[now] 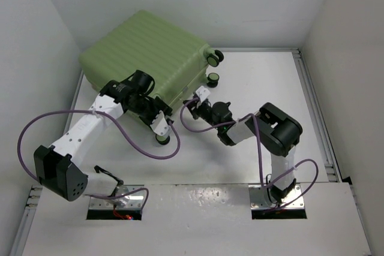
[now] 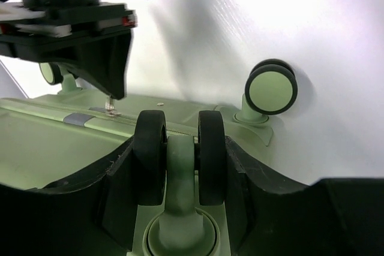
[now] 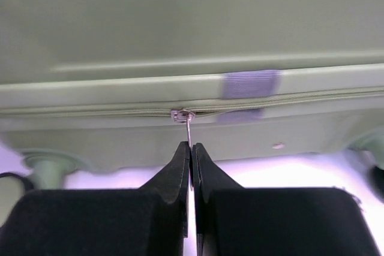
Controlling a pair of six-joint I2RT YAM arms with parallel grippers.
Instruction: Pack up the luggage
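Pinching the luggage (image 1: 150, 52) zipper pull (image 3: 188, 129), right jaws closed, visible only from the wrist, left jaws clamping a wheel (image 2: 150, 157).

Interior of the luggage (image 1: 150, 46) unseen

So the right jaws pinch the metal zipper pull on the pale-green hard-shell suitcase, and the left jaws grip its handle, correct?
Not the handle: the left wrist view shows the left jaws gripping a black-and-green twin wheel of the suitcase. The right jaws pinch the zipper pull.
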